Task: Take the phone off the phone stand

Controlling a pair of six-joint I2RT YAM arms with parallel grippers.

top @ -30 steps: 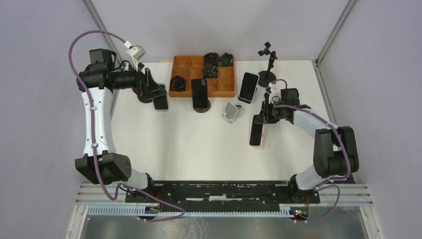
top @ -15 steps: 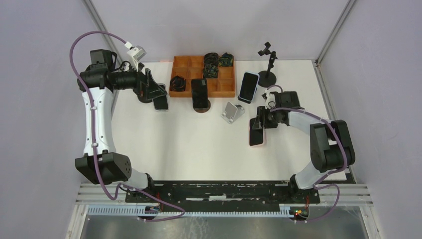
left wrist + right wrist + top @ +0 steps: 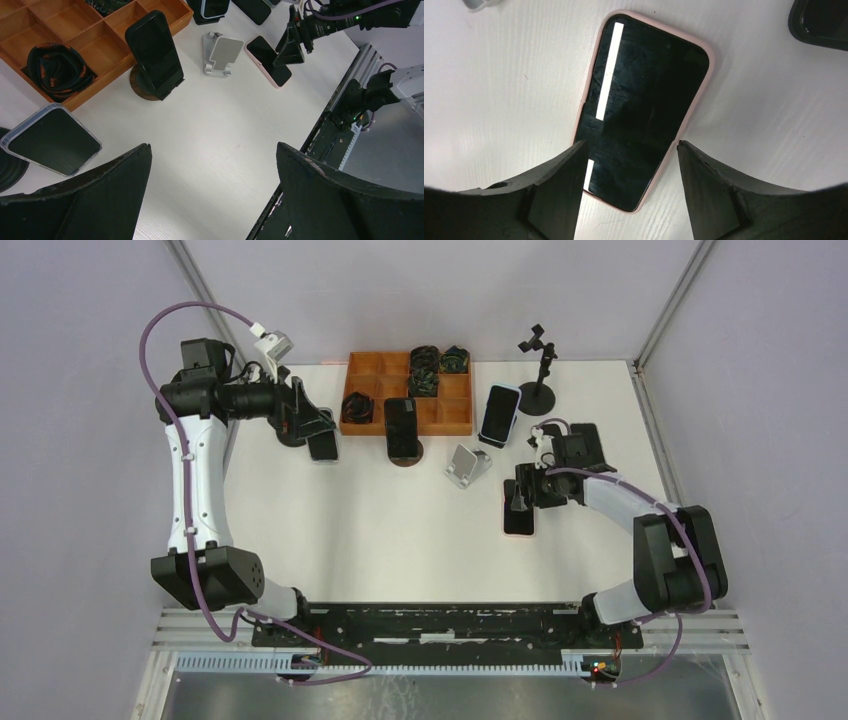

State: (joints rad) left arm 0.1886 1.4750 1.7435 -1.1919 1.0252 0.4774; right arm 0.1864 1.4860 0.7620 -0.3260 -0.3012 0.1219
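On the white table, right of centre, the pink-cased phone lies flat with its dark screen up, off the silver phone stand, which stands bare just behind and to the left of it. The right gripper hangs low over the phone's far half with its jaws open but narrower than the case, one finger over the phone; whether the pads touch the case cannot be told. At the far left, the left gripper is spread wide with nothing between its fingers, beside a phone in a clear case lying flat. Behind the silver stand sits an orange compartment tray holding rolled-up dark cloths. A black phone leans on a round dark stand in front of the tray, and a blue-cased phone stands propped to the tray's right.
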